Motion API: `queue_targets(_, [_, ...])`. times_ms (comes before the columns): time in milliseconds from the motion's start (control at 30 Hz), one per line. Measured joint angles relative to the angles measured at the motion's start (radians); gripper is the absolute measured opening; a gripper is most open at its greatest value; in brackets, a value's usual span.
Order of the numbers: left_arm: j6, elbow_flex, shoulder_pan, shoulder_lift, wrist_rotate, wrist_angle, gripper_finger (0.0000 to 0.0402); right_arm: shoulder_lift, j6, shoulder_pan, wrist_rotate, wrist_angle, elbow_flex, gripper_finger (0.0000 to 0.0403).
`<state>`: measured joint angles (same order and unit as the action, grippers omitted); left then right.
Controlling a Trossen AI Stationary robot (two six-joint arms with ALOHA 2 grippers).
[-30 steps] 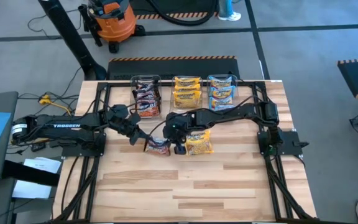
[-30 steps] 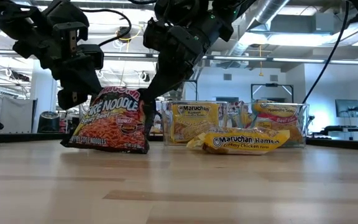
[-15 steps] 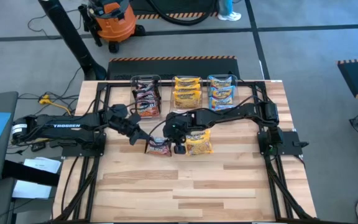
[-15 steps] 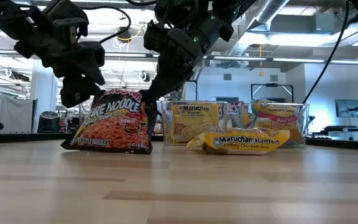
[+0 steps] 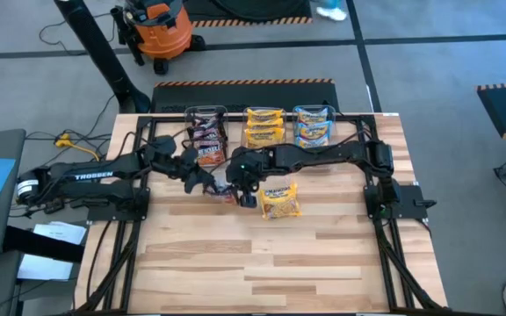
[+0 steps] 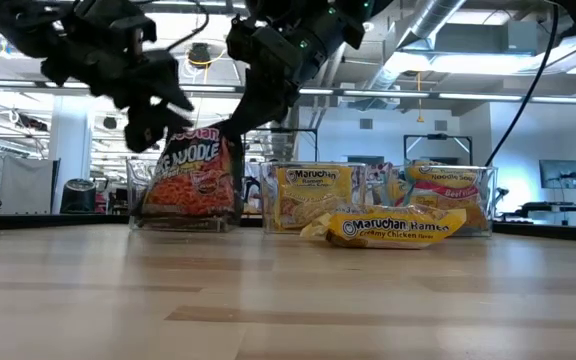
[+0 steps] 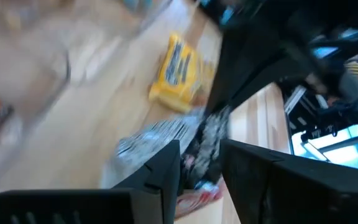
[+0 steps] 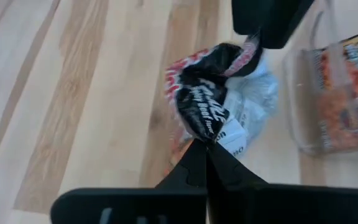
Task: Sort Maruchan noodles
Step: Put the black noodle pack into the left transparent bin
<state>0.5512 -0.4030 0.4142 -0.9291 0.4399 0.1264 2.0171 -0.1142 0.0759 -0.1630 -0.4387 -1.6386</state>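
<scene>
R gripper (image 5: 245, 192) is pinched tight on one edge of a dark maroon-black packet (image 5: 225, 189) and holds it upright near mid-table, just in front of the left tub (image 5: 206, 137), which already has dark packets in it. L gripper (image 5: 202, 180) sits at the packet's other side w/ its fingers (image 7: 166, 168) parted a little; can't tell if they touch it. A yellow packet (image 5: 279, 200) lies flat on the table (image 5: 323, 254) just beside the R gripper, w/ more yellow ones in the middle tub (image 5: 263, 128) and blue ones in the right tub (image 5: 314, 125).
</scene>
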Motion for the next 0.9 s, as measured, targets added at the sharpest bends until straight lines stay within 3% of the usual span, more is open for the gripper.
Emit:
queue_targets(267, [-0.099, -0.109, 0.066, 0.000, 0.010, -0.007, 0.0088, 0.000, -0.052, 0.026, 0.011, -0.021, -0.049, 0.0004])
queue_targets(900, [-0.141, -0.279, 0.147, 0.000, 0.055, -0.068, 0.0059, 0.000, -0.217, 0.077, 0.007, -0.065, -0.200, 0.0004])
